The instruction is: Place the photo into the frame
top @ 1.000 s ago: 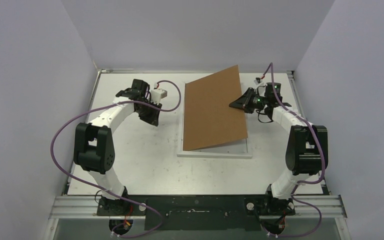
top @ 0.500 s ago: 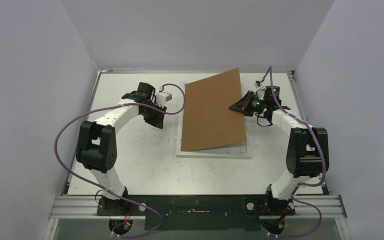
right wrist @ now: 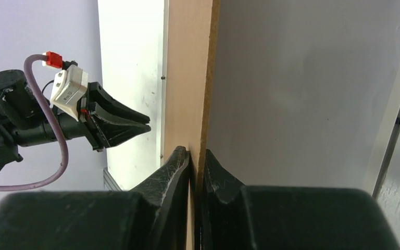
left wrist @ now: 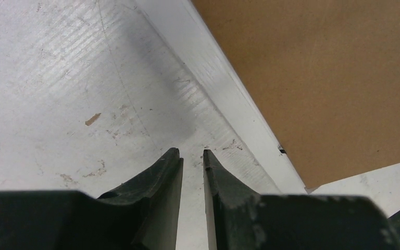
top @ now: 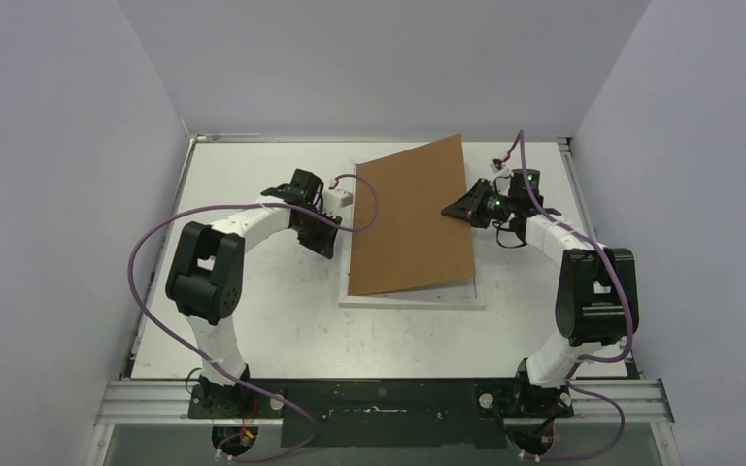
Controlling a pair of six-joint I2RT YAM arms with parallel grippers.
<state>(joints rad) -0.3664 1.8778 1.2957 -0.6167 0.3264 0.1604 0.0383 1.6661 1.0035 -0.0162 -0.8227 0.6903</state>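
Your right hand [top: 451, 207] is pinching the 3 o'clock edge of the brown backing board [top: 413, 218]. In the right wrist view its fingers [right wrist: 174, 166] are pressed against both faces of that edge. The board is tilted, with the 3 o'clock side lifted and the 9 o'clock side low over the frame [top: 410, 299].

The frame lies flat near the middle of the table [top: 272, 320]. Its white strips show past the board's 6 o'clock and 9 o'clock edges, and its 3 o'clock strip and part of its grey inside show under the board's lifted side. The board hides part of the frame, and no view shows the photo, so you cannot tell whether it lies underneath.

Your left hand [top: 333, 249] sits at the frame's 9 o'clock side, low over the table. In the left wrist view a narrow gap separates its fingers [left wrist: 169, 166], with nothing between them. Their tips are just beside the frame's white edge [left wrist: 224, 88], and whether they touch the table cannot be told.
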